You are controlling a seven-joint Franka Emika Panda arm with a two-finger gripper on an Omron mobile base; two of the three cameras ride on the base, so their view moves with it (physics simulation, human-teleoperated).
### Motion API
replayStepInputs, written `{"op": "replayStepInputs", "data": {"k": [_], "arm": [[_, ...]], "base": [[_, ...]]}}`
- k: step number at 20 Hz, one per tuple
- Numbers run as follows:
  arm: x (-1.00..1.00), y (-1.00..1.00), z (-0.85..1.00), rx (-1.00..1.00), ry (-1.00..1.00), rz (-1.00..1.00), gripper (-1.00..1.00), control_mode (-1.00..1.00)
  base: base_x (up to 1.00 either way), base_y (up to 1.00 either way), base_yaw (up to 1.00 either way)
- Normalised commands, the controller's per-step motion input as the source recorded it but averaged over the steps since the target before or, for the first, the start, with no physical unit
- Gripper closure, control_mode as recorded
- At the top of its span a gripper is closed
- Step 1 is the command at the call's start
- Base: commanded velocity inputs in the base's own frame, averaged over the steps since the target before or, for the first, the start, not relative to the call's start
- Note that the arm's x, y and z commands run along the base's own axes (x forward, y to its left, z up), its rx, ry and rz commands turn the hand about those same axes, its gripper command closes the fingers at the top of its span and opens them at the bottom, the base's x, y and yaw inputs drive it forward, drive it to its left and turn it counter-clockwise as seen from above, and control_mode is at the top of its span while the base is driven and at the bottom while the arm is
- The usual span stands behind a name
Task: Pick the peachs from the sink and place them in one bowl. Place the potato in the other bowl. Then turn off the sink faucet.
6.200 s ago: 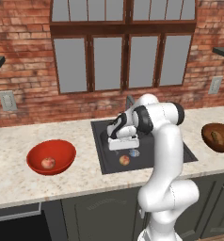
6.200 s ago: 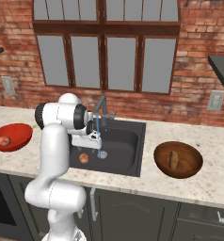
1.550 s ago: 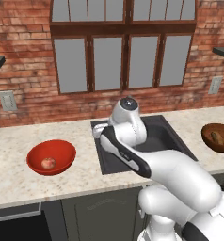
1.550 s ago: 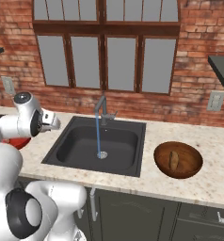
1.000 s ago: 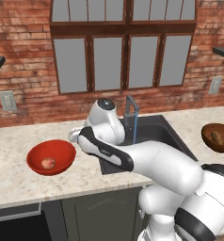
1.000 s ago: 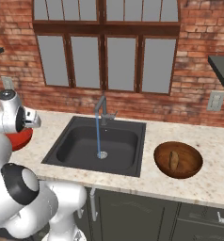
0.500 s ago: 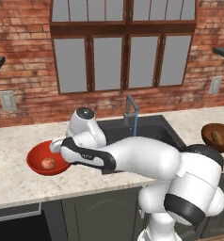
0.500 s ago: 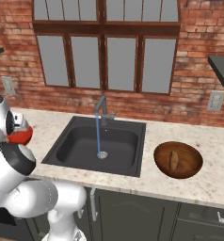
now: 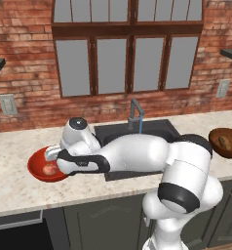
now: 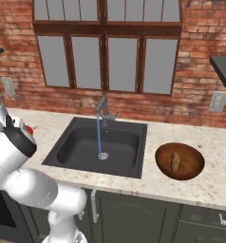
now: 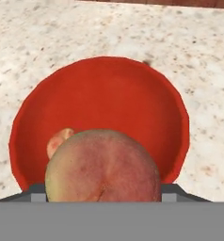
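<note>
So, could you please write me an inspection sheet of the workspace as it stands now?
Surface: speckled beige counter, dark sink set into it.
Job's things: red bowl holds one peach; a second peach is held over it. Potato lies in the brown wooden bowl. Faucet is running, stream reaching the drain.
Clutter: nothing seen.
Grippers: gripper closed on the second peach above the red bowl.
Cables: nothing seen.
Surroundings: brick wall, windows, wall outlets, dark cabinets below.

Kitchen: sink (image 10: 81, 147), faucet (image 10: 102, 110), stone counter (image 10: 200, 182), cabinets (image 10: 134, 216).
</note>
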Motion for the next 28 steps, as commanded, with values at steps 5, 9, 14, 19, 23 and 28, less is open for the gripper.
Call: {"op": "replayStepInputs", "data": {"k": [5,9,14,19,23,28], "arm": [[0.54,0.03,-0.01,0.0,0.0,-0.06,1.0,-1.0],[0.02,0.49,-0.19,-0.06,0.0,-0.04,1.0,-1.0],[0.0,0.61,-0.1,-0.07,0.0,-0.05,-1.0,-1.0],[0.04,-0.01,0.18,-0.01,0.05,-0.11,-1.0,-1.0],[0.03,-0.15,0.38,0.0,0.09,-0.15,-1.0,-1.0],[-0.01,-0.33,0.5,0.0,0.07,-0.15,-1.0,-1.0]], "base": [[0.0,0.0,0.0],[0.0,0.0,0.0],[0.0,0.0,0.0],[0.0,0.0,0.0],[0.0,0.0,0.0],[0.0,0.0,0.0]]}}
